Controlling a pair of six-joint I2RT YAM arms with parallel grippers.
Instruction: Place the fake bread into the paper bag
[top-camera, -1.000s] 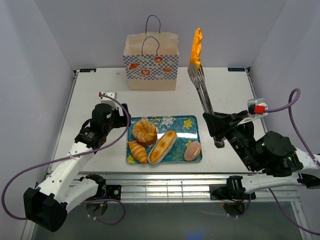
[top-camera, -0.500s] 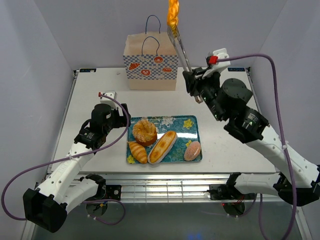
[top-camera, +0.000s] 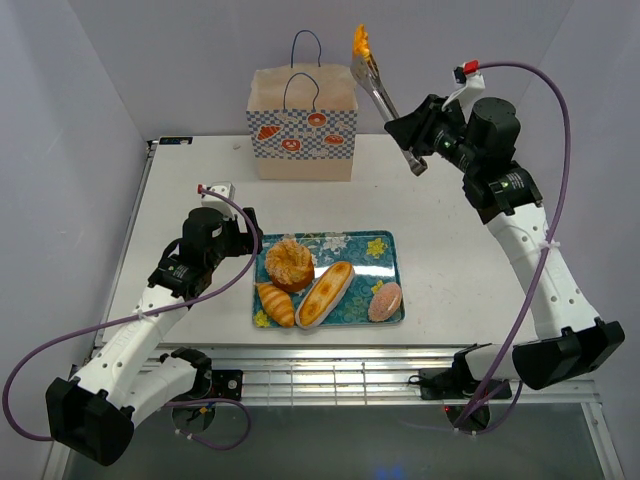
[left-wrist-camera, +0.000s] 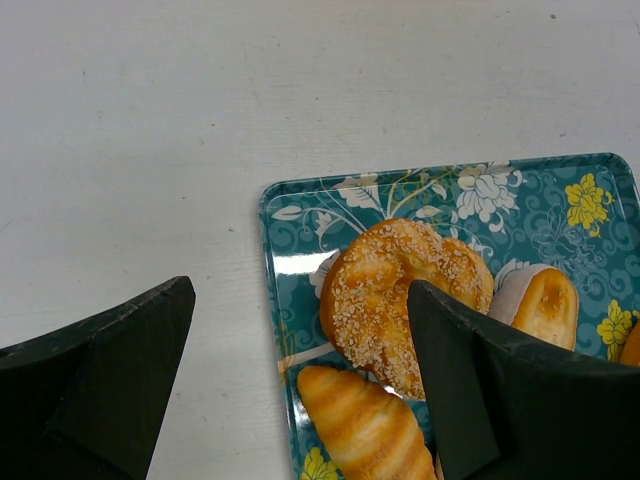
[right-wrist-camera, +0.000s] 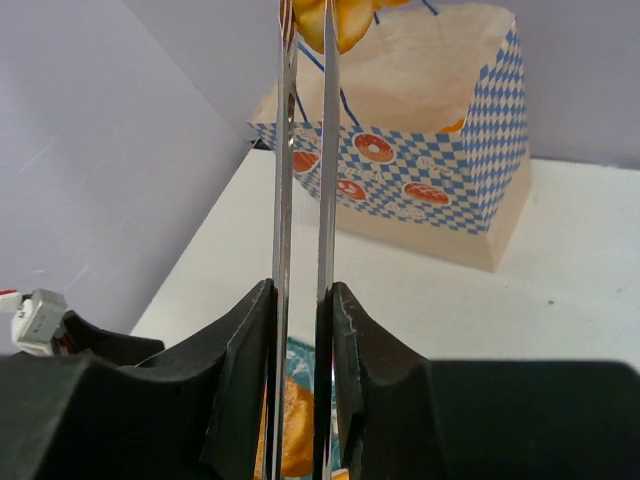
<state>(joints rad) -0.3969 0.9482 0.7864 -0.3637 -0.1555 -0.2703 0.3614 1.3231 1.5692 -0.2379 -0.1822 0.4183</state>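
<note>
Paper bag (top-camera: 302, 125) upright at far edge of table (top-camera: 450, 200), left of centre; mouth open upward, blue cord handles (top-camera: 305, 45) arching over it, narrowing entry; tongs (top-camera: 385, 95) clamped in right gripper (top-camera: 415, 135) slant up beside bag's right side, bread piece (top-camera: 361, 42) at tips above bag's right top edge; tray (top-camera: 375, 245) with four breads (top-camera: 290, 262) fills middle of near edge; left gripper (left-wrist-camera: 300, 300), fingers spread, hangs over tray's far-left corner; bare table between bag and tray, along right edge, at far-left corner; walls (top-camera: 80, 100) close in left, right, behind.
</note>
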